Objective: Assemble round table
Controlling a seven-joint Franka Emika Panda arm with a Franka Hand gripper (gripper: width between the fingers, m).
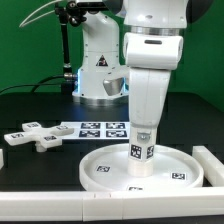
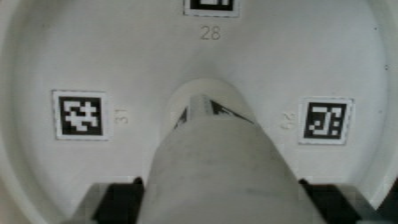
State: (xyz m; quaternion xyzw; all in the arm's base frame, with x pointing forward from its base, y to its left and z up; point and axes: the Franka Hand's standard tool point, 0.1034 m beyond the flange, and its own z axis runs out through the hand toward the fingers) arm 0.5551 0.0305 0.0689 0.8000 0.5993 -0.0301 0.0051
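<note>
Wrist view: leg (image 2: 222, 150) pinched by the hand (image 2: 222, 200) over the disc top (image 2: 107, 60)

The short cylindrical leg is gripped on both sides by the dark fingers (image 2: 125, 200) and is held upright, its lower end at the middle of the rimmed disc top. In the exterior view, the cross-shaped foot (image 1: 33, 135) is seen lying on the counter (image 1: 30, 112) at the exterior view's left, beside the marker board (image 1: 100, 128)

Disc top (image 1: 108, 157) smooth white plastic with a slight sheen. Leg (image 1: 141, 150) same white plastic, matt. Cross foot (image 1: 33, 136) white plastic. Markers (image 2: 80, 115) flat matt black-and-white print. Surface (image 1: 30, 105) black, matt. Arm shell (image 1: 150, 60) glossy white.
</note>
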